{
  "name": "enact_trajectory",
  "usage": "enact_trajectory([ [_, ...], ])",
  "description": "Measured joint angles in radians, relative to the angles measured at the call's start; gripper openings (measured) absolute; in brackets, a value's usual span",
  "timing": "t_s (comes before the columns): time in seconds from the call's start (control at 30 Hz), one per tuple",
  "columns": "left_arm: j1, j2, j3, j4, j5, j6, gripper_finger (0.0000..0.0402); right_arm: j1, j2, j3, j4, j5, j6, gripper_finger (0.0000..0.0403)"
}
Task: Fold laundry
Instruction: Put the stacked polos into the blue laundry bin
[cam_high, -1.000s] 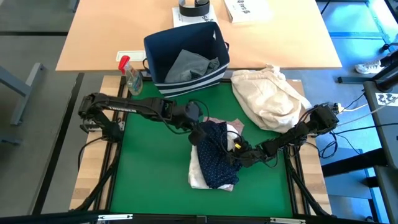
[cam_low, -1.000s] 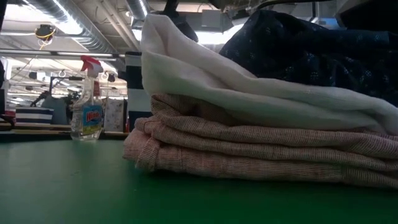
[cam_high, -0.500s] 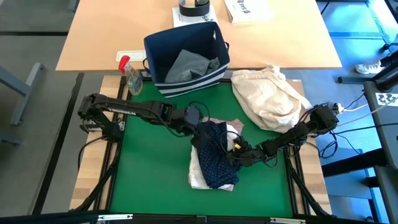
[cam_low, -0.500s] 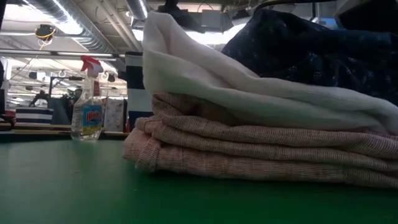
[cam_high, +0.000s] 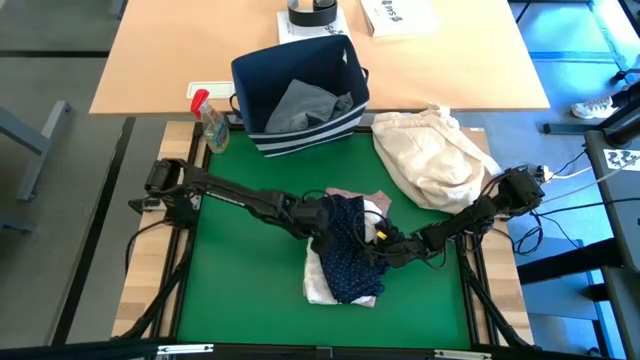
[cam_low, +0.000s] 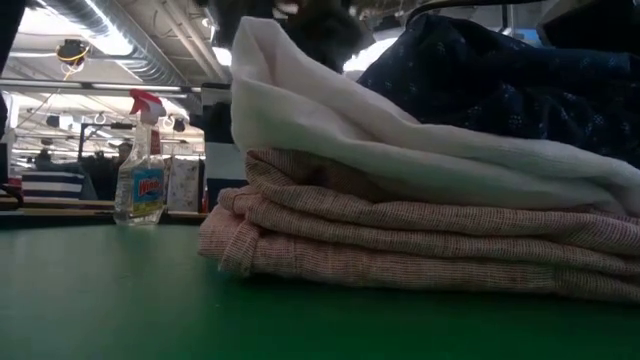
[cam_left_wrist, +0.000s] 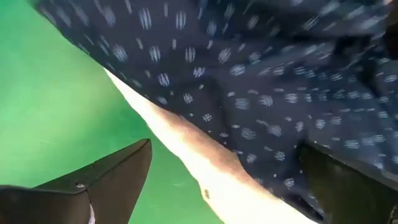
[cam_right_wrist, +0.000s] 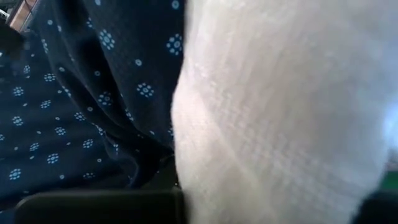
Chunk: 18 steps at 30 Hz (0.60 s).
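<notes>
We have the left gripper (cam_high: 322, 218) wide open at the navy dotted shirt (cam_high: 345, 248) atop the mid-worktop (cam_high: 240, 290) pile, right gripper (cam_high: 378, 243) nearly shut, apparently pinning its edge to fold.

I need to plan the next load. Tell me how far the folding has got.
Done: a pink top lies folded on the green mat, with a white shirt on it. In hand: the navy dotted shirt sits on top; the right gripper pinches its edge, and the open left gripper is at its other side. Left: grey jeans wait in the striped bin.
</notes>
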Motion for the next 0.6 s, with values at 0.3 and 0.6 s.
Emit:
enact_trajectory([
  [0.3,0.010,0.005,-0.247,0.386,0.045,-0.123,0.0400,0.000,0.000,0.000,0.000,-0.007,-0.015,0.0064],
  [0.6,0.022,0.009,-0.378,0.512,0.023,-0.164,0.0400,-0.001,0.000,0.000,-0.002,-0.015,-0.019,0.0064],
])
